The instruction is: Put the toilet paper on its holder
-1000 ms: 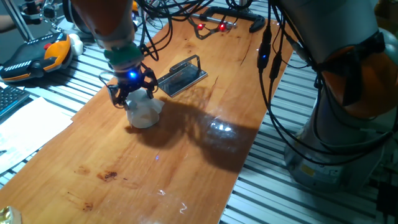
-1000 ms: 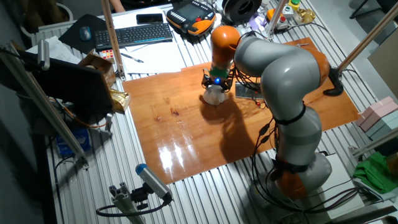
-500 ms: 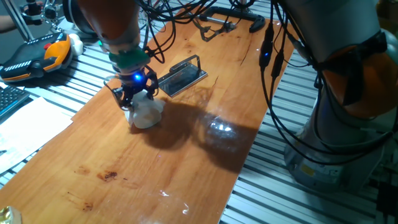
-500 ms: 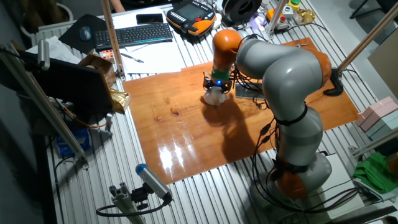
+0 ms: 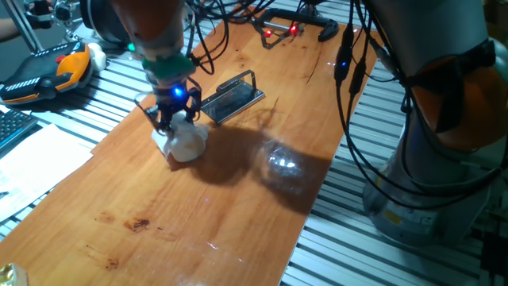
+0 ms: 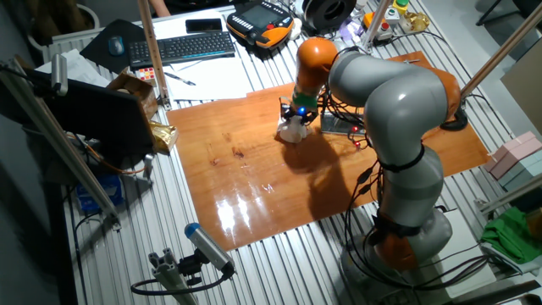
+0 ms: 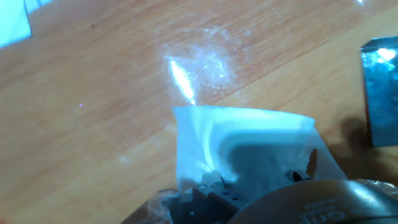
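Vertically, arm over toilet paper [image 5: 184, 143]

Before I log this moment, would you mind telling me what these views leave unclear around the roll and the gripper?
- Hand view: the gripper is cut off by the bottom edge and blurred, so jaw contact with the toilet paper is unreadable.
- One fixed view: the fingers straddle the roll's top, hiding its core.
- The other fixed view: roll and gripper are too small to judge.
- The holder: its bar is small and faint; the hand view crops it at the right edge.
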Tool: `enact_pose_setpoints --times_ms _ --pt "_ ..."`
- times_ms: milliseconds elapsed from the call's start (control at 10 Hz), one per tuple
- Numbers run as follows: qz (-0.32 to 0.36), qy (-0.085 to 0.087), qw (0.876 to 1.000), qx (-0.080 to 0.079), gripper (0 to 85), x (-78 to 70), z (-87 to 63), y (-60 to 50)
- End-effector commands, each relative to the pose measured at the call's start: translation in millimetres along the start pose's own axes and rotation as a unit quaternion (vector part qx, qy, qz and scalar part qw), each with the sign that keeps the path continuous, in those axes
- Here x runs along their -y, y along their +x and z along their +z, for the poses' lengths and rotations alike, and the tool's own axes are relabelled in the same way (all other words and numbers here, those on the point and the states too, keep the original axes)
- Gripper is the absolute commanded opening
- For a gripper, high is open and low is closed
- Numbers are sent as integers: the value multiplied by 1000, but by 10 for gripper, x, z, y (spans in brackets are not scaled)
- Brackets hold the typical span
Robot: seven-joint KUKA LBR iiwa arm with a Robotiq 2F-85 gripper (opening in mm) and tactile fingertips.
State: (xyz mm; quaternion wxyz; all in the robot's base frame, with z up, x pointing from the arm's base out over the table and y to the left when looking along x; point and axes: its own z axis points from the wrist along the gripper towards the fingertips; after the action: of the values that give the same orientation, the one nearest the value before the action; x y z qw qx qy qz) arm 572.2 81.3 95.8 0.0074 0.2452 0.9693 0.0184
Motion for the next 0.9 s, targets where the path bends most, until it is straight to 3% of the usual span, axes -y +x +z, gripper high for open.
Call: enact_pose_setpoints --times_ms 0,300,500,700,800 --pt "22 0 1000 1 7 3 -108 -26" --pt "146 -27 988 37 7 65 -323 -118" --pt "238 -39 968 72 7 173 -379 -153" --pt "290 -34 953 84 7 297 -389 -193" --pt "308 -26 948 78 7 322 -417 -222"
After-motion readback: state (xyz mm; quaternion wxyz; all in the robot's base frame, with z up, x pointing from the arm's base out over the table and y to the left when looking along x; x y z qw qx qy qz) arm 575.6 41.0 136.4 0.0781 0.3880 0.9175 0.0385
